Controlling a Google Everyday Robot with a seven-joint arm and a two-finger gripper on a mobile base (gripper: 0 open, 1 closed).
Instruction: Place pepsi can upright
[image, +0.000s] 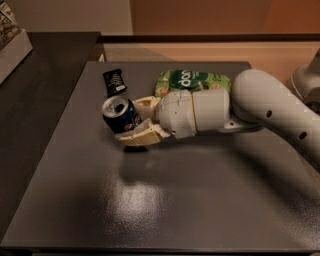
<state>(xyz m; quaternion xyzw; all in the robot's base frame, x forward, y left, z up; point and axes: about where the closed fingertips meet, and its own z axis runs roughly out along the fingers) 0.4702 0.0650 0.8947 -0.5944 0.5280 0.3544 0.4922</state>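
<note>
The pepsi can (120, 114) is dark blue with a silver top that faces up and to the left. It is tilted, held between the cream fingers (139, 137) of my gripper (131, 120), which is shut on it from the right. The can hangs a little above the dark grey table (165, 200), left of centre, with its shadow on the table below it. My white arm (260, 107) reaches in from the right.
A small black wrapped packet (114, 82) lies just behind the can. A green snack bag (192, 80) lies behind my wrist. A darker counter (40, 90) runs along the left, with a white box (12, 42) at its far end.
</note>
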